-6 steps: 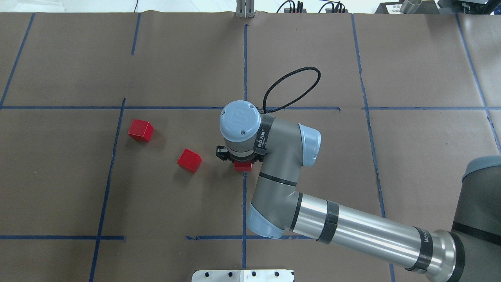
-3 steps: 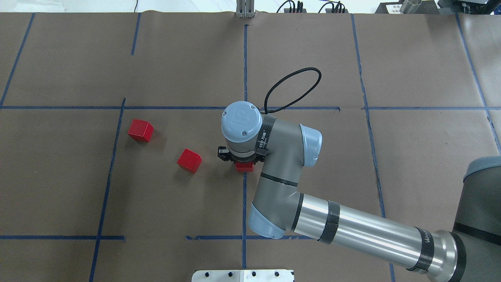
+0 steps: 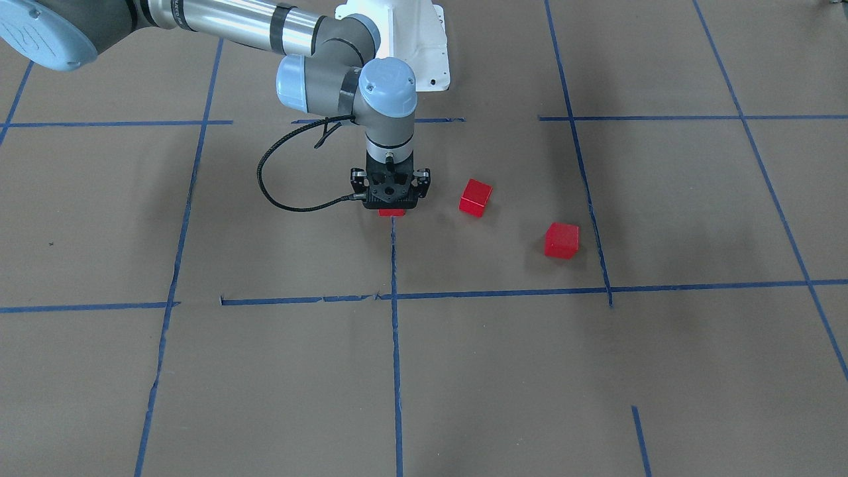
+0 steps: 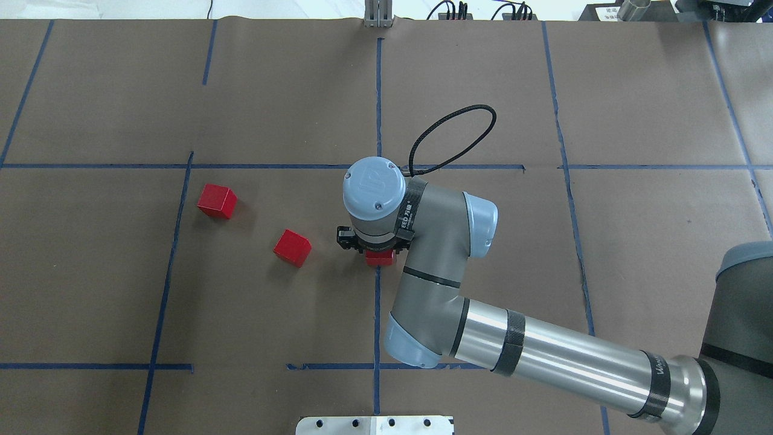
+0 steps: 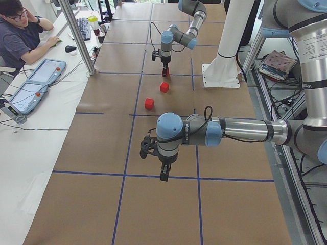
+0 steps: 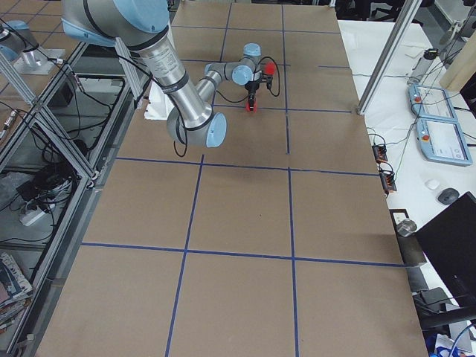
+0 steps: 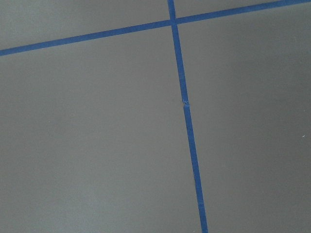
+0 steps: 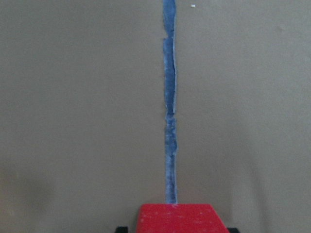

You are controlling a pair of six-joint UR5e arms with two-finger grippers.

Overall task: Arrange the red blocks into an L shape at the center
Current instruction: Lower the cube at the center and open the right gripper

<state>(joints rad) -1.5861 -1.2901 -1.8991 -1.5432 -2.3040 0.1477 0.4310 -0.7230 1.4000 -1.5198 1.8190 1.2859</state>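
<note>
The right gripper (image 3: 391,205) sits low, jaws apparently opening around a red block (image 8: 177,219), though the release itself is mostly hidden, so call that likely. It is planted right on the lengthwise tape line (image 8: 169,97) of the center (image 4: 272,314). Two loose ones lie to the robot's left: the nearer red block (image 4: 292,247) close by, the farther red block (image 4: 216,200) near the cell's left edge. The left gripper (image 5: 162,176) hangs well apart; open or closed, can't tell.

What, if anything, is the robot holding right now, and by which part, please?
Nothing: the right gripper has just released one red block, right at the blue tape line. Nothing shows in the left gripper.
</note>
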